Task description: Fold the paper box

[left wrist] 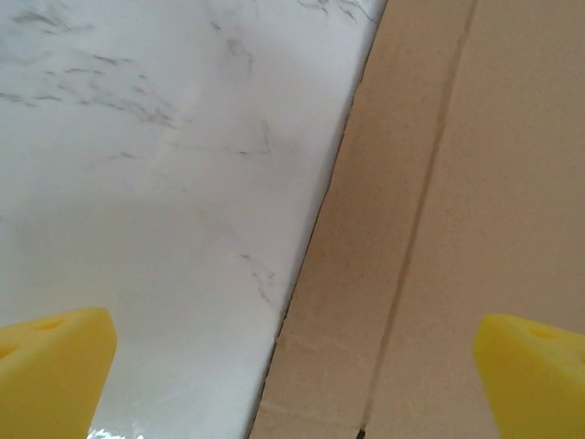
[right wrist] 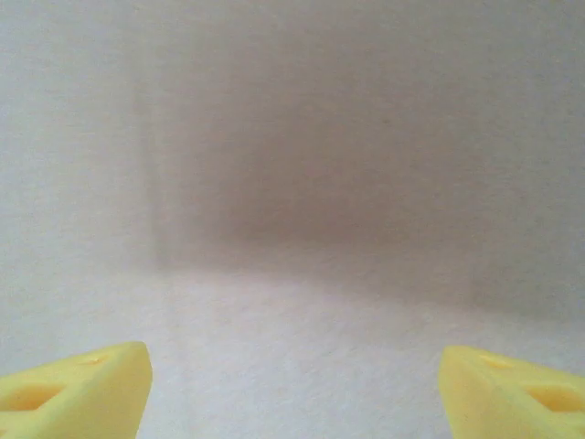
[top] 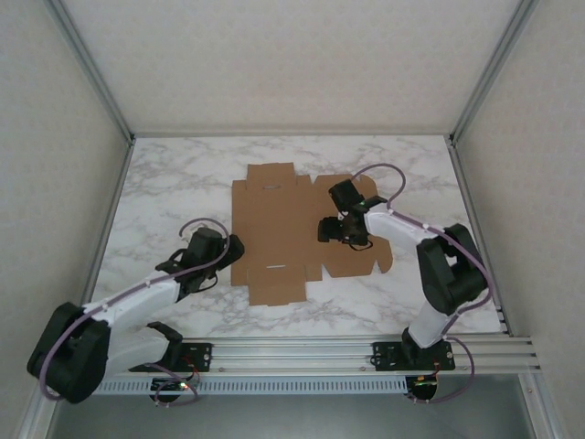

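Note:
The paper box (top: 274,233) lies as a flat brown die-cut sheet in the middle of the marble table (top: 164,183). My left gripper (top: 233,247) sits low at the sheet's left edge. In the left wrist view its yellow fingertips (left wrist: 55,366) stand wide apart, open, straddling the cardboard's edge and a crease (left wrist: 457,183). My right gripper (top: 324,229) hovers over the sheet's right half, pointing left. In the right wrist view it (right wrist: 292,384) is open, with its yellow fingertips (right wrist: 82,389) far apart. Close in front of it is a pale blurred surface, with nothing between the fingers.
Metal frame posts (top: 101,82) and plain walls enclose the table. A rail (top: 320,352) carrying both arm bases runs along the near edge. Bare marble (left wrist: 164,183) lies to the left of the sheet and behind it.

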You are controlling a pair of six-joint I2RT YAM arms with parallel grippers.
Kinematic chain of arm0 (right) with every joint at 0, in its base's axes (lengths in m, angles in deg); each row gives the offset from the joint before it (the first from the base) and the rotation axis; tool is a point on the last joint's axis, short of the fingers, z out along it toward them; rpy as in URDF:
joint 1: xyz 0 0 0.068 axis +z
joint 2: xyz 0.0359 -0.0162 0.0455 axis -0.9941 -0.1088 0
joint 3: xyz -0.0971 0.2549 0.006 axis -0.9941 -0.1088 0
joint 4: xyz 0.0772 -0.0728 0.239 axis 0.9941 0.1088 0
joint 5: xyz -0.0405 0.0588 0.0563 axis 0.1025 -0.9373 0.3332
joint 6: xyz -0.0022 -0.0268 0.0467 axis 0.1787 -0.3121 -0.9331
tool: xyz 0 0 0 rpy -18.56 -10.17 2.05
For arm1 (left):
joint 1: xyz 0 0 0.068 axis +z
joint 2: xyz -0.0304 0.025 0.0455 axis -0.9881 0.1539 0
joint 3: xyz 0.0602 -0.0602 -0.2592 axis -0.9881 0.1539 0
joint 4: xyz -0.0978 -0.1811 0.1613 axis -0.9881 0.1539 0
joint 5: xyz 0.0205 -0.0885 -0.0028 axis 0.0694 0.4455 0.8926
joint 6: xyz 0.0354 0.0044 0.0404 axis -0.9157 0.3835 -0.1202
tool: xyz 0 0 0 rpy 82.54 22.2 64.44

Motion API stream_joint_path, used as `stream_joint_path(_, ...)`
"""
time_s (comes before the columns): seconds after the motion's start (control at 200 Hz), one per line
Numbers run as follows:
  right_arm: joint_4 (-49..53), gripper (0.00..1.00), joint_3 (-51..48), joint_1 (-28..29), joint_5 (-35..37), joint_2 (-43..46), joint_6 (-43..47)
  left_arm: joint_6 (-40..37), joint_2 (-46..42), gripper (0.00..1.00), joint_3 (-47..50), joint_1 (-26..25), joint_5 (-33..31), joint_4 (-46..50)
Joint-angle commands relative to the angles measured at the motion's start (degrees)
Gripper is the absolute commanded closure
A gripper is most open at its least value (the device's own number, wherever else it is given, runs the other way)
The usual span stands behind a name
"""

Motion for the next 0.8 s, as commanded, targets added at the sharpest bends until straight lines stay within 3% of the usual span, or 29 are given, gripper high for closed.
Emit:
stream_joint_path(0.0,-2.0,0.17,-1.7,0.1,-8.5,1.8,0.6,-3.4,1.5,0.00,-1.7,2.4,5.8,-7.5)
stream_joint_path(0.17,-3.8,0.23,-3.2,0.2,-10.5,0.4,0.4,-3.9,3.1,0.00,-3.3,5.2,7.9,-11.0)
stream_joint_path(0.376,2.0,0.35,-2.3,0.2,-2.5,-3.1,1.8,-3.6,1.3,0.00,-2.2,5.6,11.3,-12.5)
stream_joint_path(0.601,3.7,0.37,-2.7,-0.8,4.0,-6.4,-0.6,-5.1,5.2,0.00,-2.3,0.8,14.5,-14.9)
stream_joint_path(0.796,1.9,0.37,-0.6,-3.6,3.2,-9.2,-0.7,-6.2,14.3,0.01,-5.9,-3.3,19.8,-16.2)
